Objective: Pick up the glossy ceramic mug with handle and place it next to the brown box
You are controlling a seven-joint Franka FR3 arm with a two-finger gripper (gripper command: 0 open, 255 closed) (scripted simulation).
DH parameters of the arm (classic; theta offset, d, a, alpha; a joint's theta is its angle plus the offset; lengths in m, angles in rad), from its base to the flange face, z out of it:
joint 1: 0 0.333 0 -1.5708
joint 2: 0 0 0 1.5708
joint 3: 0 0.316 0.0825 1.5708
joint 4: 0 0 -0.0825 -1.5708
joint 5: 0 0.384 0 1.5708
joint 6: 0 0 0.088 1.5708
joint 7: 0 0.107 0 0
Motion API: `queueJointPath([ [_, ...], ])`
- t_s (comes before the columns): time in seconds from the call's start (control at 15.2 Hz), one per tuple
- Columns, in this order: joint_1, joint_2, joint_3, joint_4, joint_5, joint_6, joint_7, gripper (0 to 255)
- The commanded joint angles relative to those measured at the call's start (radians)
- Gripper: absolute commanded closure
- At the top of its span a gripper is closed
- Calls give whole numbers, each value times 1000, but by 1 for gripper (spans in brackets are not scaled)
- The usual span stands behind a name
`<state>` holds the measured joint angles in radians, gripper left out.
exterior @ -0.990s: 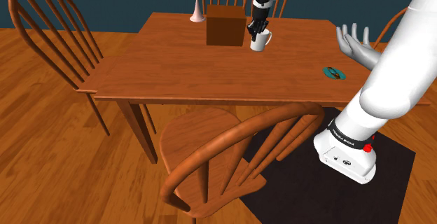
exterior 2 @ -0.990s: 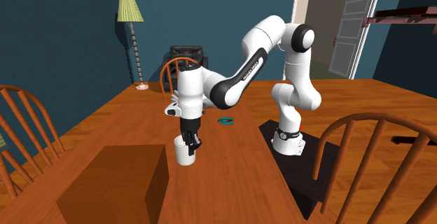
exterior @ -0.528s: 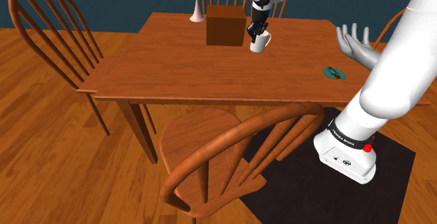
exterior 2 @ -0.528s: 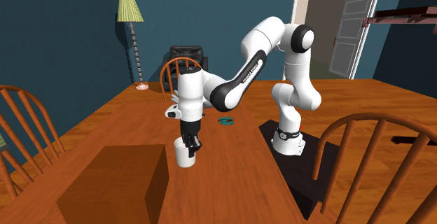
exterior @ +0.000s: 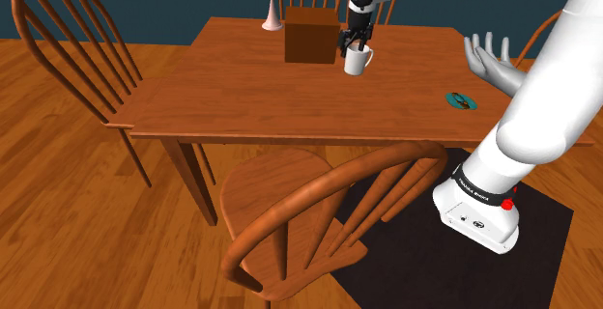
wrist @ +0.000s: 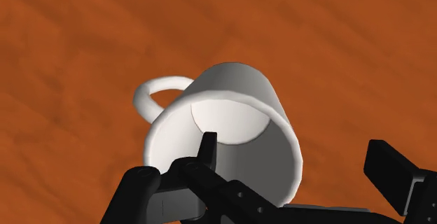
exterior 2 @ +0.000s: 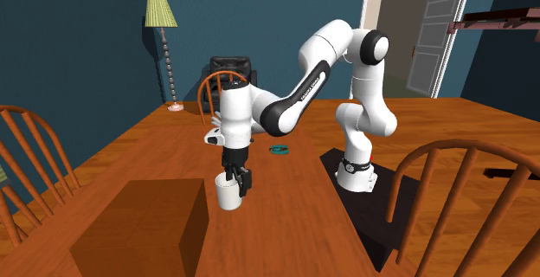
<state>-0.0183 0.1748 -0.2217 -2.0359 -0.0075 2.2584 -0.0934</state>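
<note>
Jaws of the gripper (wrist: 294, 145) are standing apart, straddling the rim of the white mug (wrist: 231, 89) without gripping it. The white mug is sitting just beside the brown box (exterior: 309, 35).

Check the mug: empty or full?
Empty. The wrist view shows the white mug's bare inner wall and bottom; one black finger reaches past its rim.

Bright, even, flat lighting
</note>
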Motion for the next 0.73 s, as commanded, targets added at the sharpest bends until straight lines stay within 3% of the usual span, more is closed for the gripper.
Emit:
queueJointPath([
  [0.0, 2, -26, -1, 24, -6, -49, 3, 0],
  [0.13, 5, -54, -1, 51, -14, -104, 8, 0],
  [0.66, 5, -54, -1, 51, -14, -104, 8, 0],
])
